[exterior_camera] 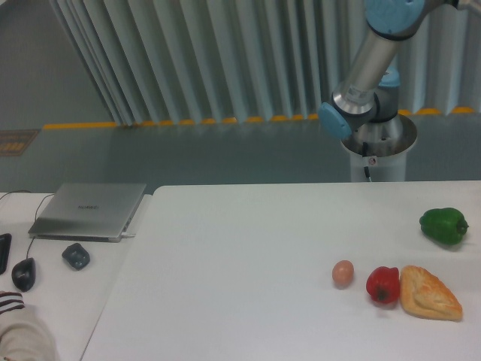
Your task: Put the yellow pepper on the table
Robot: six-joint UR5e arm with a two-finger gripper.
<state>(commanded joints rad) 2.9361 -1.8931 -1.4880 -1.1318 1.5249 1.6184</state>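
Laptop (89, 210) on the side desk, lid logo too small to read; table (240, 248) carries egg (343, 273), red pepper (382, 285), pastry (429, 293), green pepper (443, 225). Only the arm (370, 64) shows upper right. Gripper and yellow pepper out of frame, so jaw state unknown.

No legible text anywhere. Closed grey laptop (89, 210) on adjoining desk carries small mark at lid centre, too blurred to read. Small red-and-white tag (370, 160) on robot pedestal (378, 150), characters unreadable. No labels, numbers, brands on items atop table (248, 301).
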